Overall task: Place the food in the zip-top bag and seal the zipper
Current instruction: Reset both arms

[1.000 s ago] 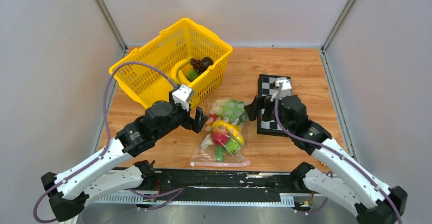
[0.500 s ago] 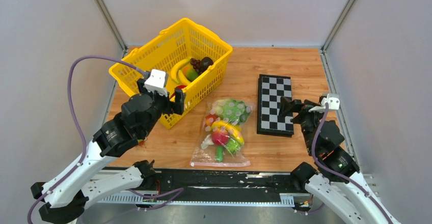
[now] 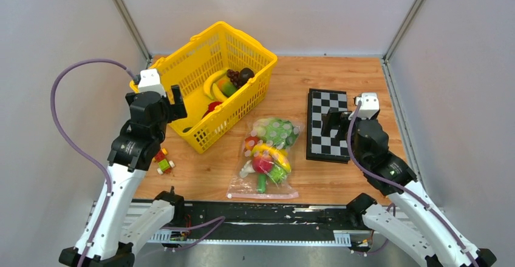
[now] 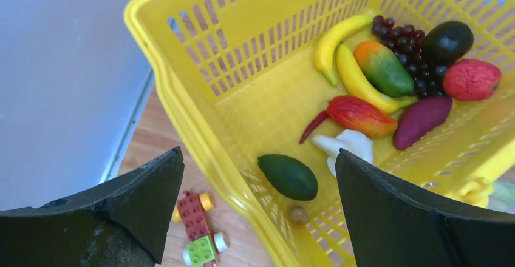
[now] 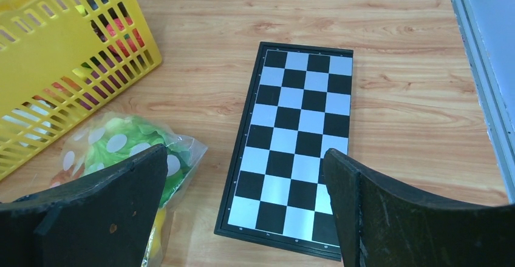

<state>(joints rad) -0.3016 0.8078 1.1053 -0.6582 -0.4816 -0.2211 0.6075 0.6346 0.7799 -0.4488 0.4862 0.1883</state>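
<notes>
The zip-top bag [image 3: 267,158] lies flat on the table between the arms, with lettuce [image 3: 276,132], a banana [image 3: 270,152] and red and green food inside. Its pink zipper [image 3: 262,195] runs along the near edge. More food lies in the yellow basket [image 3: 182,67]: bananas [image 4: 349,76], grapes [image 4: 407,42], a red fruit [image 4: 472,80] and a green oval one [image 4: 288,176]. My left gripper [image 3: 155,97] [image 4: 260,152] hangs open and empty above the basket's near-left rim. Over the chessboard, my right gripper [image 3: 339,124] [image 5: 246,150] is open and empty, with the bag [image 5: 130,152] to its left.
A folded chessboard [image 3: 325,100] [image 5: 297,133] lies right of the bag. Small toy blocks [image 3: 162,161] [image 4: 197,227] sit on the wood just outside the basket's left wall. Grey walls close in the table on the left, right and back.
Both grippers have drawn away from the bag. The left arm swung left and up to the basket's corner. The right arm pulled back right and now hovers over the chessboard. Both stayed open.
</notes>
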